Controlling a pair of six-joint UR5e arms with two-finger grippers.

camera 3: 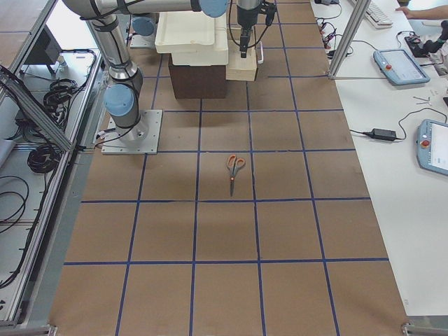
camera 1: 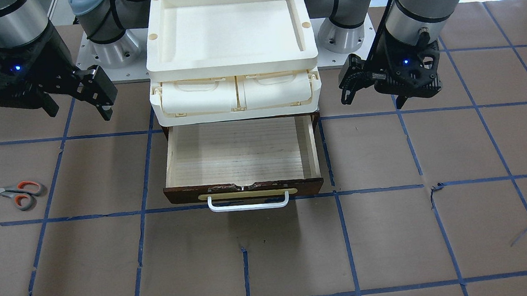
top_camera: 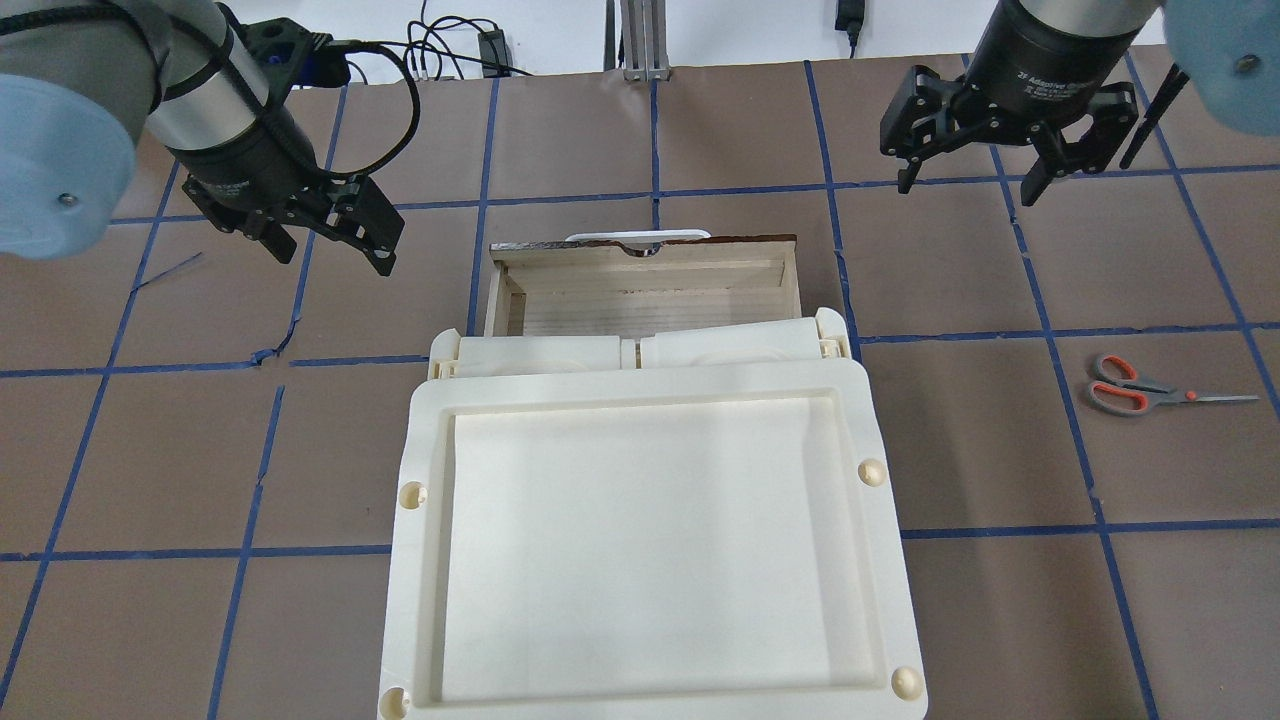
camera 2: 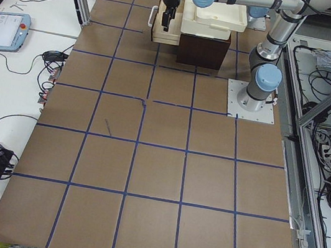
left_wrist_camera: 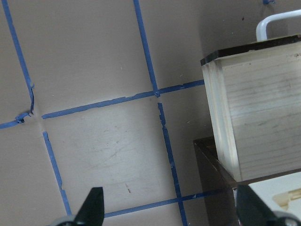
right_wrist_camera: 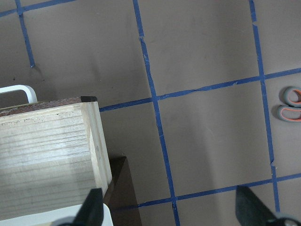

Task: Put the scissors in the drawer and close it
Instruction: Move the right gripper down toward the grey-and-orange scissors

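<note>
— Where are the scissors (camera 1: 9, 193)?
— Flat on the table (camera 1: 274, 263), well apart from the open drawer (camera 1: 239, 150), on the right gripper's (top_camera: 967, 188) side.
— And the grippers?
— That one and the left gripper (top_camera: 335, 258) flank the drawer, both spread wide, holding nothing.

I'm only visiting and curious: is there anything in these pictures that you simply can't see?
Small grey scissors with orange-lined loops: the right wrist view's edge cuts off the blades; only the loops show.
Wide pale wooden drawer: in the overhead view, two cream plastic compartments cover its rear floor.
Compartment insides: seen in no view, covered by their own fronts and the cream plastic tray above.
</note>
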